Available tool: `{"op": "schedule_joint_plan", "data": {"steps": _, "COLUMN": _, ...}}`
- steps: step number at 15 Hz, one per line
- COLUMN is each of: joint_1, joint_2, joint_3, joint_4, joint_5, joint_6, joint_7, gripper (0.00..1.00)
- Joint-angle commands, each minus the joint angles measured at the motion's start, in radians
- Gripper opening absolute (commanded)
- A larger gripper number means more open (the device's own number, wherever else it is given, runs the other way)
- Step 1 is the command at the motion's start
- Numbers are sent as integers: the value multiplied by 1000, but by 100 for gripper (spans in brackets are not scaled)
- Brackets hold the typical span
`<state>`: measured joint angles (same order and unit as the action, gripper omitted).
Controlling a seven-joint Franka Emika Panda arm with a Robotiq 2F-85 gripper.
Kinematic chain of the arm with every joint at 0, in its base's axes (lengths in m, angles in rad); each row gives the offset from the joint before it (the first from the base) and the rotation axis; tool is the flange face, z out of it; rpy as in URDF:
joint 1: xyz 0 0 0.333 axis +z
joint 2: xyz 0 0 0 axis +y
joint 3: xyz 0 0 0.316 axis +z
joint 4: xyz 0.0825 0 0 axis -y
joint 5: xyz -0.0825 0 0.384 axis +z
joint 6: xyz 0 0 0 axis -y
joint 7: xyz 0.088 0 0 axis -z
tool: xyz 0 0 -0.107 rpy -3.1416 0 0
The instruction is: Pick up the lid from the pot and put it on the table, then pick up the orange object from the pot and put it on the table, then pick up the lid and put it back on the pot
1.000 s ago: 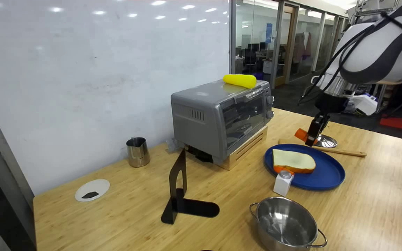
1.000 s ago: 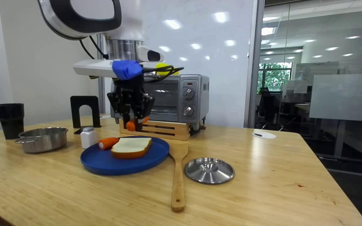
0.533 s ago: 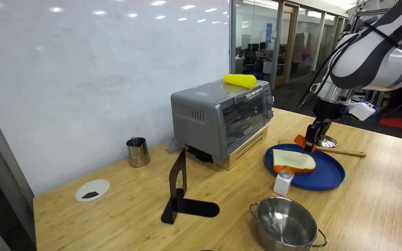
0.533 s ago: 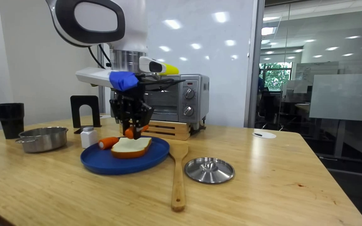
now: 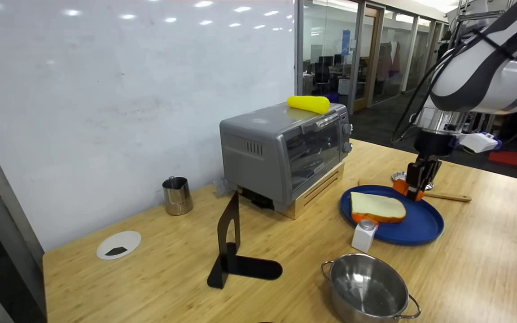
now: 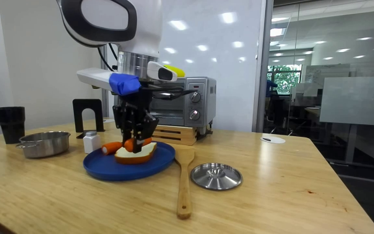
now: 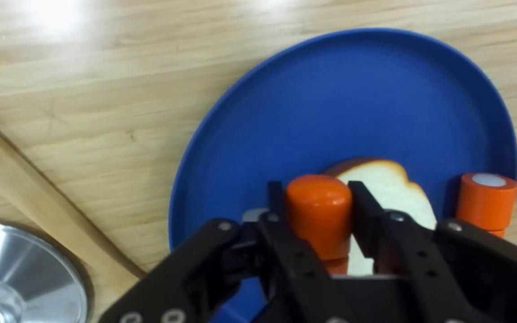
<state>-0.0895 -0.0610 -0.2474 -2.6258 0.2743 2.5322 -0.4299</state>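
Holds the carrot point(image 7: 319, 215) clamped between the jaws of the gripper point(image 7: 317, 193), over the plate point(image 7: 366, 94) and bread point(image 7: 388, 186). Looks to be at step two, out of the pot point(image 6: 45, 145) but not yet on the table point(image 6: 271, 201). Calls next for lowering and letting go. Leaves the lid point(image 6: 216, 176) for last, lying on the wooden table just beside the spatula point(image 6: 184, 183). Farther out, shows a toaster oven point(image 5: 258, 154), white wall point(image 5: 128, 112) and glass-walled offices point(image 5: 330, 54).

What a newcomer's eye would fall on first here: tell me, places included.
Probably the gripper first, closed on an orange carrot-like piece above the blue plate. Next, likely, the bright yellow item on top of the gray toaster oven, then the shiny steel lid on the table beside the wooden spatula.
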Motion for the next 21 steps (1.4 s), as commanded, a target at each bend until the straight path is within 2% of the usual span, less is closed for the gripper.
{"op": "schedule_joint_plan", "data": {"steps": 1, "joint_1": -58, "joint_2": -4, "joint_3": 7, "joint_4": 18, "joint_5": -112, "joint_6": -77, "joint_7": 115, "gripper": 13}}
{"op": "schedule_joint_plan", "data": {"steps": 5, "joint_1": -88, "joint_2": -9, "joint_3": 12, "joint_4": 25, "joint_5": -250, "joint_6": -116, "joint_7": 273, "gripper": 13}}
{"op": "schedule_joint_plan", "data": {"steps": 8, "joint_1": -83, "joint_2": 1, "joint_3": 22, "joint_4": 39, "joint_5": -290, "joint_6": -126, "joint_7": 333, "gripper": 13}}
{"op": "schedule_joint_plan", "data": {"steps": 21, "joint_1": -67, "joint_2": 81, "joint_3": 66, "joint_4": 86, "joint_5": -281, "joint_6": -96, "joint_7": 352, "gripper": 13}}
